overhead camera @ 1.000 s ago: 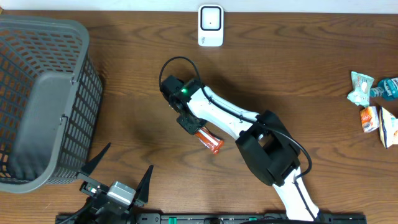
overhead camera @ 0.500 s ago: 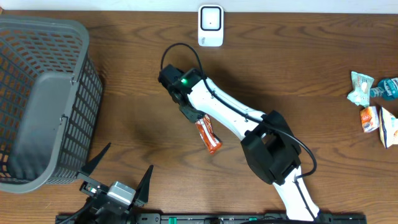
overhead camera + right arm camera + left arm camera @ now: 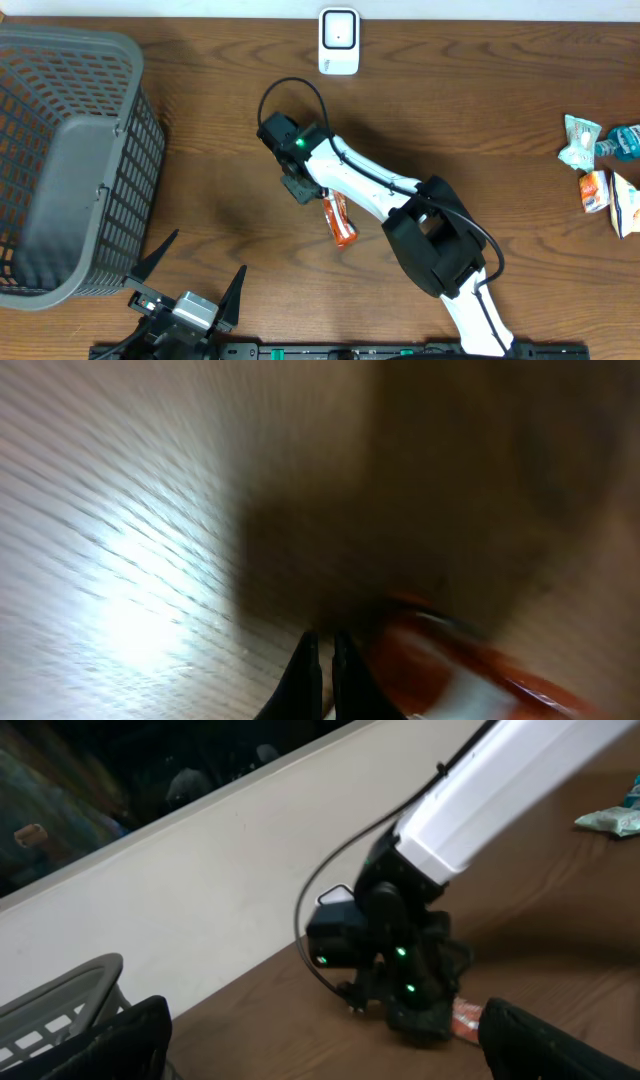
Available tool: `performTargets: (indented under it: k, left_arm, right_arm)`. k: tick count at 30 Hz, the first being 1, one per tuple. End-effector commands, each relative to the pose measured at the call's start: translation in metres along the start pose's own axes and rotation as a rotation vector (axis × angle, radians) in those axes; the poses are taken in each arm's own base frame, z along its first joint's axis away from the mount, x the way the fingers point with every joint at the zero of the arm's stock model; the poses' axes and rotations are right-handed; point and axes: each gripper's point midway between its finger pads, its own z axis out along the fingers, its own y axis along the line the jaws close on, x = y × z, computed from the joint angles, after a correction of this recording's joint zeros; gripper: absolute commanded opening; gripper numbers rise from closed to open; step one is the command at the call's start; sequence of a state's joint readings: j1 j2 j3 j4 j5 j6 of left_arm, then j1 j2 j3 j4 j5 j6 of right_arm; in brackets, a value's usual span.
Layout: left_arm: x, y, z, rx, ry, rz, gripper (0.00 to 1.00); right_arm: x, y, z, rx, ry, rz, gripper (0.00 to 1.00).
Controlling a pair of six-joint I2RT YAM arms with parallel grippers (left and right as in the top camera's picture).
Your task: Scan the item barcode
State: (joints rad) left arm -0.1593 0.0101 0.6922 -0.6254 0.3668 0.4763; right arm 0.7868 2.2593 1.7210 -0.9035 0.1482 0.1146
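The item, an orange packet, lies on the wood table just below and right of my right gripper. Its fingers are shut, and in the blurred right wrist view the orange packet shows right beside the right gripper, to its right, not between the jaws. Whether the two touch I cannot make out. The white scanner stands at the table's far edge. My left gripper waits open and empty at the near left; its wrist view shows the right arm's black head over the orange packet.
A grey mesh basket fills the left side of the table. Several snack packets lie at the far right edge. The right arm's white links and black cable cross the middle.
The right gripper has turned and shifted slightly, and the orange packet has swung from a diagonal lie to nearly lengthwise, pointing toward me. The left arm has not moved.
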Motion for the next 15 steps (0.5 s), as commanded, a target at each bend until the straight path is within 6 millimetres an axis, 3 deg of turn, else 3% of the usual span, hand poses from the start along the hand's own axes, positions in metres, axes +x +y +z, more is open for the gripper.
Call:
performTargets:
  k: [1,5,8,11,15]
  left_arm:
    - [0.0,0.0,-0.001,0.0,-0.006,0.012,0.98]
    - [0.0,0.0,-0.001,0.0,-0.005,0.012,0.98]
    - [0.0,0.0,-0.001,-0.001,-0.005,0.012,0.98]
    - [0.0,0.0,-0.001,-0.001,-0.006,0.012,0.98]
    - [0.0,0.0,-0.001,0.0,-0.006,0.012,0.98]
  right_arm:
    - [-0.005,-0.001,-0.003,0.002,-0.031,-0.017,0.01]
    - [-0.027,-0.007,-0.026,0.004,-0.09,-0.029,0.01]
    - [-0.034,-0.014,-0.058,0.005,-0.094,-0.017,0.01]
    - [-0.025,-0.02,-0.078,0.004,-0.063,-0.003,0.01]
    - [-0.011,-0.026,-0.077,0.01,-0.008,0.027,0.01]
